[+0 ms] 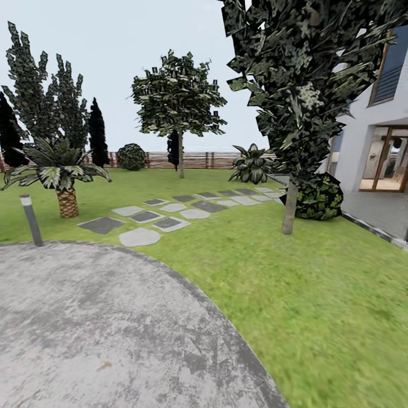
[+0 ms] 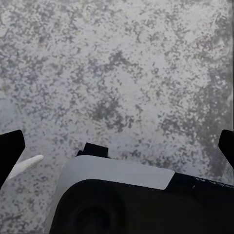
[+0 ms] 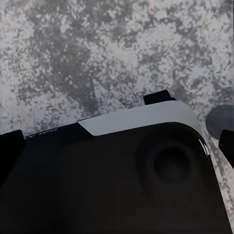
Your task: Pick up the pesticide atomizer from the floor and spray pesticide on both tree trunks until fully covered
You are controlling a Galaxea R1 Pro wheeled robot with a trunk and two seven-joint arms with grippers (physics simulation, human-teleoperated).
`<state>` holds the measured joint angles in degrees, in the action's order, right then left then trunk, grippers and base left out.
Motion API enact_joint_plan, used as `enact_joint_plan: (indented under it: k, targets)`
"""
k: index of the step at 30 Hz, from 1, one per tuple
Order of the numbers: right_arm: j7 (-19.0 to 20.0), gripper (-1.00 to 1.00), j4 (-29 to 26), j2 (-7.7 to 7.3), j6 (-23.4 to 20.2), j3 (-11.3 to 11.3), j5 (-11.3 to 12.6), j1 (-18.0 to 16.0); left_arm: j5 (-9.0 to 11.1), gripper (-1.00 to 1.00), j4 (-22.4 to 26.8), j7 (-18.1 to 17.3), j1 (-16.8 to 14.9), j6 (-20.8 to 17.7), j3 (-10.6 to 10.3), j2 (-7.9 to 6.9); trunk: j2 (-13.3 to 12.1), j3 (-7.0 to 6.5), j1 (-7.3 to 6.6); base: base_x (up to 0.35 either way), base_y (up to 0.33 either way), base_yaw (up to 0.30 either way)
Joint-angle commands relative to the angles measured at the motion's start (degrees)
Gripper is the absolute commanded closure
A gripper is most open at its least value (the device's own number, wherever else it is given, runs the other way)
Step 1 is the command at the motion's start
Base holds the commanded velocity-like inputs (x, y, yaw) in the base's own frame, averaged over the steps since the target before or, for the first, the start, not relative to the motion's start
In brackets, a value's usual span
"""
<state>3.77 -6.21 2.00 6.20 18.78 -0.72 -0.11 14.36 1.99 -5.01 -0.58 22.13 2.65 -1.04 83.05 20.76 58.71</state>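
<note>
Two surfaces split the near ground in the head view: a grey paved patch (image 1: 102,328) at near left, its curved edge running from the lamp post (image 1: 32,220) at left down to the near centre, and open lawn (image 1: 317,294) to the right of it. Left gripper (image 2: 117,146): dark fingertips at opposite edges of the left wrist view, spread wide, nothing between, mottled paving below. Right gripper (image 3: 122,141): tips likewise far apart over paving. Mid-distance: stepping stones (image 1: 170,212) cross the grass diagonally; a palm (image 1: 59,170) stands at left. The nearer tree's trunk (image 1: 289,207) rises at right, a round bush (image 1: 320,197) just beside it and the house (image 1: 379,141) beyond. The farther tree (image 1: 179,107) stands centre, near the slat fence (image 1: 195,160). No atomizer can be made out.
</note>
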Motion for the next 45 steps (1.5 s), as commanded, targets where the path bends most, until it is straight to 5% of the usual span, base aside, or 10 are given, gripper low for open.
enact_joint_plan:
  k: [1,17,45]
  targets:
    - [0.28,-1.0,-0.03,0.02,0.13,0.46,-0.07,-0.02,0.46,-1.0,-0.06,-0.52,-0.03,0.11,0.25,-0.01,0.03,0.06,0.02,0.119,0.0,-0.187]
    - [0.28,-1.0,-0.03,0.02,0.13,0.38,-0.07,0.02,0.43,-1.0,-0.06,-0.53,-0.03,0.11,0.25,-0.01,0.03,0.06,0.02,0.034,0.0,-0.057]
    - [0.28,-1.0,0.0,0.02,0.13,0.38,-0.07,0.01,0.44,-1.0,-0.06,-0.55,-0.03,0.11,0.25,-0.01,0.03,0.06,0.02,0.217,0.0,0.0]
